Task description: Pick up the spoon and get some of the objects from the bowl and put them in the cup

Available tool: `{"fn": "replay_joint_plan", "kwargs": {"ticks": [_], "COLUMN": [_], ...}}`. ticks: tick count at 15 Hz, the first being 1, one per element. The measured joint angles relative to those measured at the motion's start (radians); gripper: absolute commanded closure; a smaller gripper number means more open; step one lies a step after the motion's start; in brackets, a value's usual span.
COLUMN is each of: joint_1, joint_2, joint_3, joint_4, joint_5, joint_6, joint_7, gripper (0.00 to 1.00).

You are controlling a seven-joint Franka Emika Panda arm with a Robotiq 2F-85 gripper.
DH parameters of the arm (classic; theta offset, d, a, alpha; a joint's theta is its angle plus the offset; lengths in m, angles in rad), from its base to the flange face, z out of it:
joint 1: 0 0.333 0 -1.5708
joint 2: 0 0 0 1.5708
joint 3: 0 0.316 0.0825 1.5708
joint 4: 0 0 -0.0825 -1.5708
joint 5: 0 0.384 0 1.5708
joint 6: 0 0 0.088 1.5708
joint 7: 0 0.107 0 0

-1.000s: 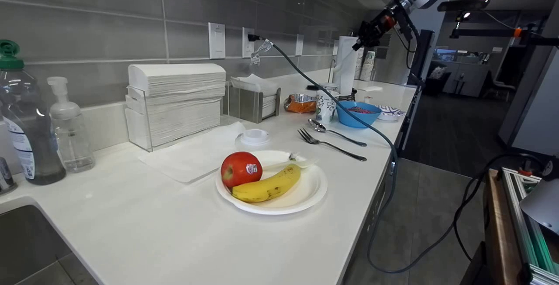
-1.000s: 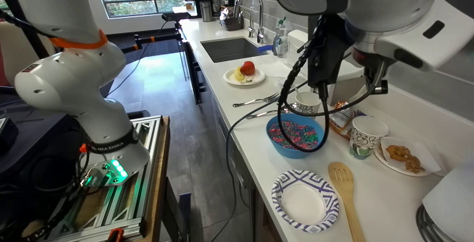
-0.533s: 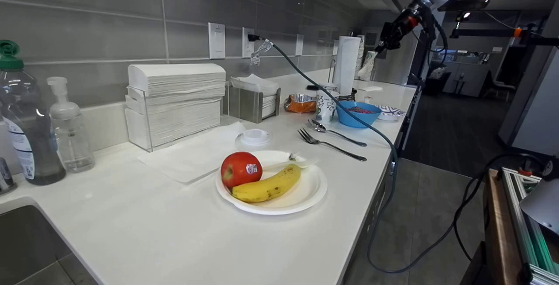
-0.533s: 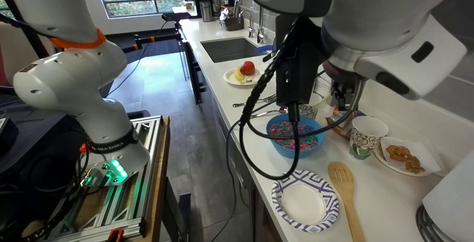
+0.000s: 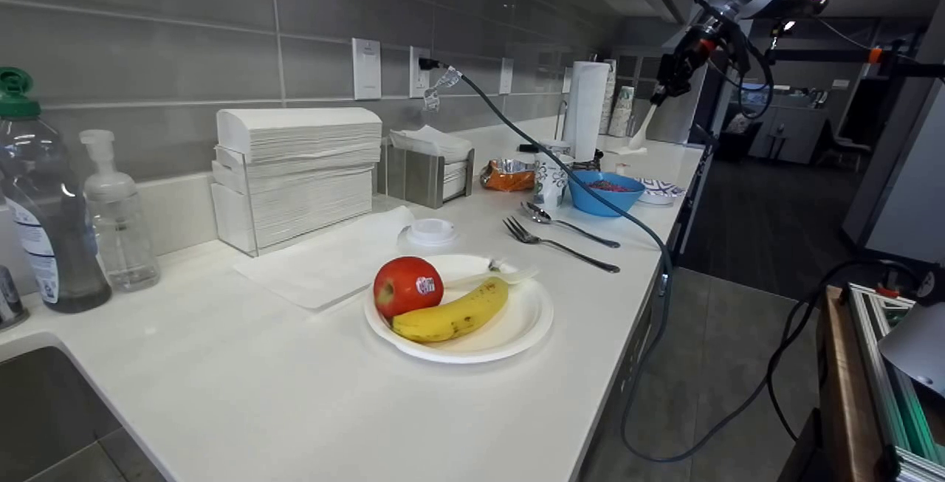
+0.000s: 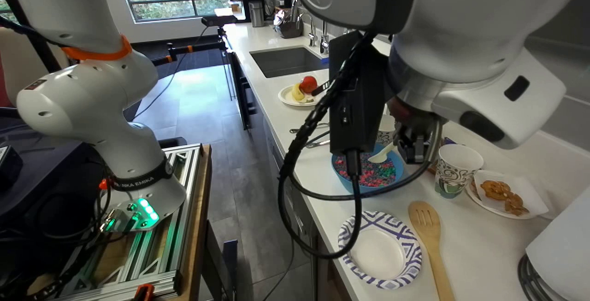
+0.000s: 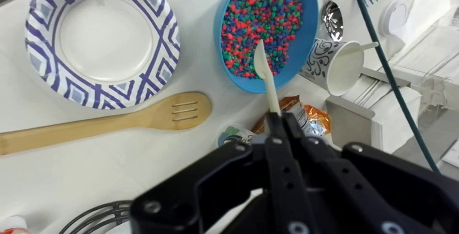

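The gripper [image 7: 281,119] was black, the held plastic spoon [image 7: 268,80] off-white. Before the gripper, the bowl [image 7: 304,37] was bright blue, its granules [image 7: 247,33] red, green and blue; the paper plate [image 7: 166,51], white with a violet-blue geometric border.

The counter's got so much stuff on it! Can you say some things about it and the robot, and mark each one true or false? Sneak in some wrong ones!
1. The bowl holds red, green and blue bits. True.
2. The gripper is holding a white spoon. True.
3. The white spoon is dug into the bits. False: it is up in the air, not touching them.
4. The apple and banana lie on a white plate. True.
5. The bowl is on the white plate too. False: they stand apart on the counter.
6. The apple is green. False: it is red.
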Motion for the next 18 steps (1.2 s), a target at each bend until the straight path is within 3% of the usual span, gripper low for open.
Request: {"fn": "replay_joint_plan", "kwargs": {"ticks": [18], "joint_1": [0.098], "joint_2": [0.116], "joint_3": [0.114], "joint_4": [-0.048], "joint_5": [-0.144], "joint_6": [0.218], "joint_7": [0.114], "gripper": [0.99]}}
